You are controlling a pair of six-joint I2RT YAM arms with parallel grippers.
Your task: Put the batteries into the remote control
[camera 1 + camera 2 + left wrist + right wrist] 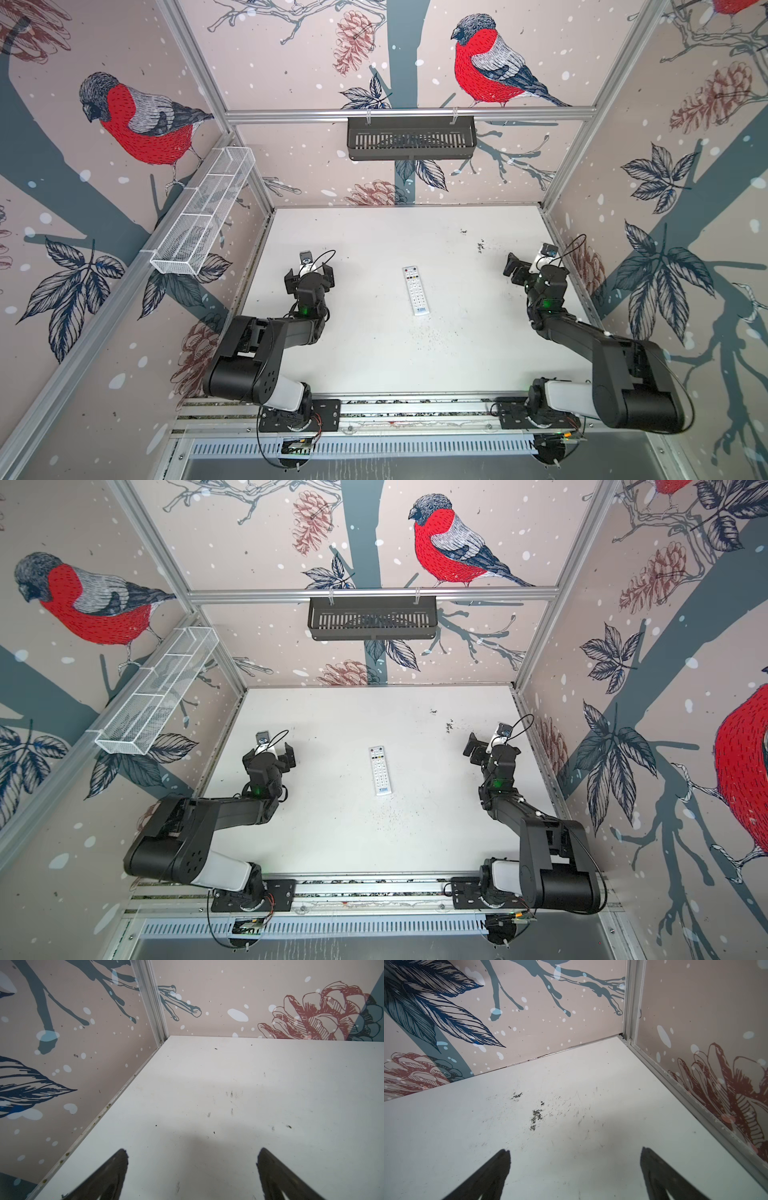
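Close to me, both arms start at the near edge of the counter [374,365]. A bit farther on, the remote control [416,291] lies flat in the middle of the counter. Its buttons face up and its blue logo end points toward me, so its back is hidden. It is between the two grippers and well apart from both.

The left gripper [309,275] is wide open and holds nothing. The right gripper [534,268] is wide open and empty too. From above I see only one of its fingers well; the wrist hides the other. In the wrist views the fingers [116,1167] are cut off at the picture edge.

Farther back are some dark specks [481,246]. On the back wall hangs a black basket [411,139]. I cannot see inside it.
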